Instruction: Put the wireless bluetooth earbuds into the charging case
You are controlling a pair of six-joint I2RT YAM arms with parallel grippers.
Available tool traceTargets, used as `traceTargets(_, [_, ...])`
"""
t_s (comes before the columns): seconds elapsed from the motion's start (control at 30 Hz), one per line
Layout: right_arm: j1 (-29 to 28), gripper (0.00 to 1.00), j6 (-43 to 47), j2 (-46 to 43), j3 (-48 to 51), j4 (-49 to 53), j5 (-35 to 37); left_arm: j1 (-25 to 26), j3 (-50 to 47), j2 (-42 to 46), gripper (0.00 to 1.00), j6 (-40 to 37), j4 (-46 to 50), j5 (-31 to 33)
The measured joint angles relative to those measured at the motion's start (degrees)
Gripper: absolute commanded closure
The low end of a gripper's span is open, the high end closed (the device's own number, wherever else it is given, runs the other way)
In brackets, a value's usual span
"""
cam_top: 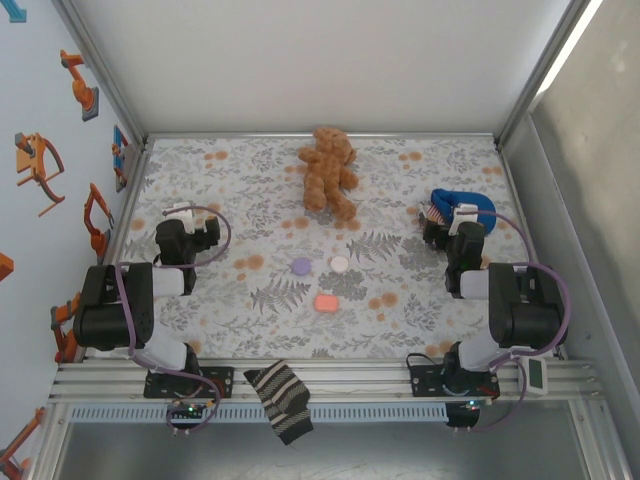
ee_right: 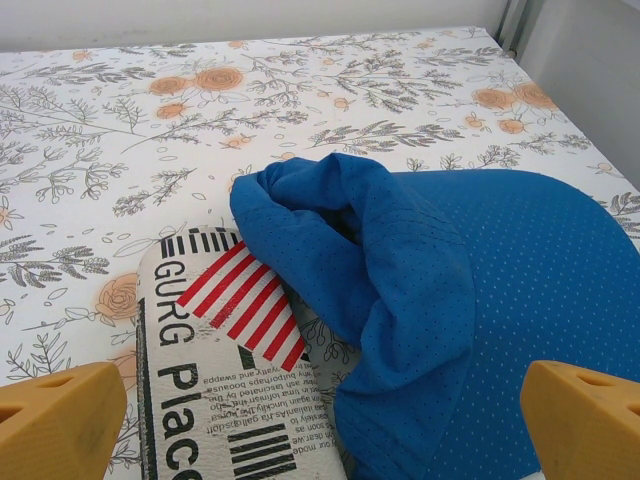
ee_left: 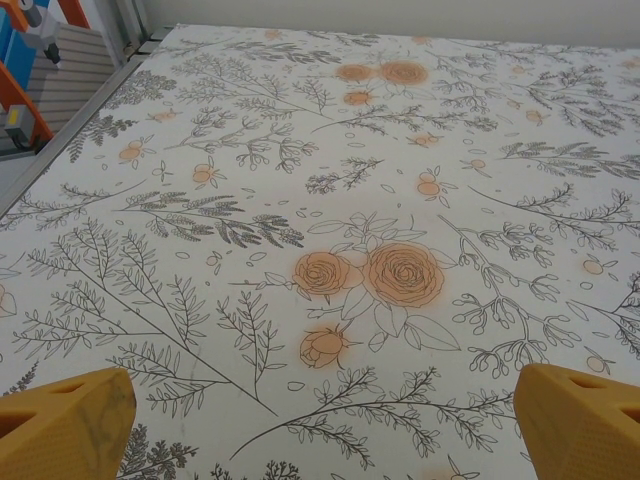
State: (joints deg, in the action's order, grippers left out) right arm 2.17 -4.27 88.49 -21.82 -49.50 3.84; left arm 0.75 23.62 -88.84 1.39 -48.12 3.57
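The salmon-pink charging case [cam_top: 325, 302] lies shut on the flowered tablecloth, midway between the two arms. I cannot make out the earbuds in any view. My left gripper [cam_top: 190, 215] hovers at the left of the table, well apart from the case. Its yellow fingers [ee_left: 65, 425] stand wide open over bare cloth, and the left gripper [ee_left: 322, 425] holds nothing. At the right, my right gripper [cam_top: 455, 218] hangs by a blue cap [ee_right: 470, 270]. The right gripper [ee_right: 322, 420] is open too, its yellow fingers [ee_right: 585, 420] on either side of the cap and a white printed piece [ee_right: 200, 370].
A flat purple disc [cam_top: 301, 266] and a flat white disc [cam_top: 340, 264] lie just beyond the case. A brown teddy bear [cam_top: 328, 172] lies at the back middle. A striped sock [cam_top: 281, 399] hangs over the front rail. Walls close off the left, back and right.
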Motion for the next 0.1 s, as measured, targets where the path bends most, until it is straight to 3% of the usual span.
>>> traceTargets(0.1, [0.0,0.00,0.0,0.0,0.0,0.0,0.0,0.0,0.0,0.0,0.04,0.0,0.1,0.0])
